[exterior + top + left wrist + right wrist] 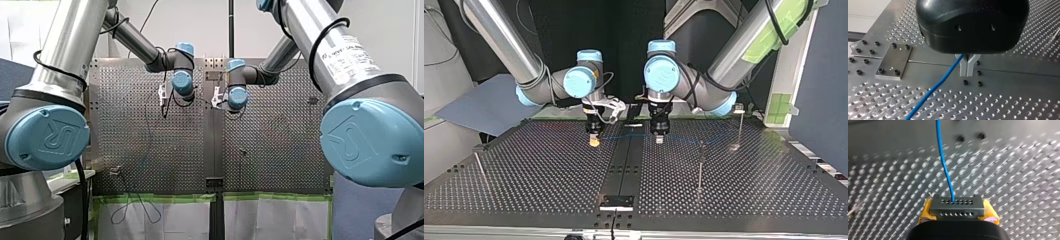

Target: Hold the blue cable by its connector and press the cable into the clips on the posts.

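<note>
In the right wrist view, the yellow pads of my right gripper (958, 213) are shut on the grey connector (956, 203). The blue cable (944, 162) runs straight ahead from the connector over the perforated table. In the left wrist view, my left gripper (967, 73) has its pale fingers (963, 67) closed just above the table's centre strip. They pinch the blue cable (945, 77) near their base, and it trails away over the plate. In the top view, my right gripper (594, 141) and my left gripper (659, 139) hang side by side. The cable (624, 135) spans faintly between them.
In the top view, thin clip posts stand on the table: one (700, 165) in front of my left gripper, one (740, 125) at the far right, and one (480, 165) at the left. A bolted plate (893, 62) lies beside the left fingers.
</note>
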Tool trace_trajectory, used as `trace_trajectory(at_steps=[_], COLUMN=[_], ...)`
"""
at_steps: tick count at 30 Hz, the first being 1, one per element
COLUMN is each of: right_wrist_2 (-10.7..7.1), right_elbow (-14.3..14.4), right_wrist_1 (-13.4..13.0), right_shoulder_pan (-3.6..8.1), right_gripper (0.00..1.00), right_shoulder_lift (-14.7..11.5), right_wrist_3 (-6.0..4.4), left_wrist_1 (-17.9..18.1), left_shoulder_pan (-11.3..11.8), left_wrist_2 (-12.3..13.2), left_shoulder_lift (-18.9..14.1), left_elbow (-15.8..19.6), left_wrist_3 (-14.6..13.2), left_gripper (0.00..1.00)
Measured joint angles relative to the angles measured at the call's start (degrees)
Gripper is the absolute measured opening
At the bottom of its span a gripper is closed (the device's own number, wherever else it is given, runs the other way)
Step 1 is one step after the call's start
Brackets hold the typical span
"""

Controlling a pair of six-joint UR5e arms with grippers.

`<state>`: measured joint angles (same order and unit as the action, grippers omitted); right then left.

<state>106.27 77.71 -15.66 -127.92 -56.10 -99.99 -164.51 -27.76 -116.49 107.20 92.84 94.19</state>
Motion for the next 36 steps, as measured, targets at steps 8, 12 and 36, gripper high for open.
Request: trace_trajectory(at_steps=[8, 12, 36], right_wrist_2=[-0.10, -0.21, -1.00], right_elbow=[4.0, 6.1, 18.7], right_wrist_1=[-1.8, -3.5, -15.2], right_shoulder_pan=[0.46, 0.69, 2.33], right_gripper=[0.00, 0.00, 0.00], right_shoulder_lift=[0.0, -0.1, -2.4], right_wrist_3=[1.72, 2.00, 3.43], left_wrist_1=[1.4, 3.0, 11.1], left_shoulder_pan=[-1.0, -1.3, -6.6], left_wrist_2=[-0.2, -0.8, -4.4], left_shoulder_lift=[0.0, 0.4, 10.9], left_elbow=[1.2, 2.8, 4.5], left_wrist_3=[0.4, 0.1, -2.2], left_gripper=[0.00, 0.00, 0.00])
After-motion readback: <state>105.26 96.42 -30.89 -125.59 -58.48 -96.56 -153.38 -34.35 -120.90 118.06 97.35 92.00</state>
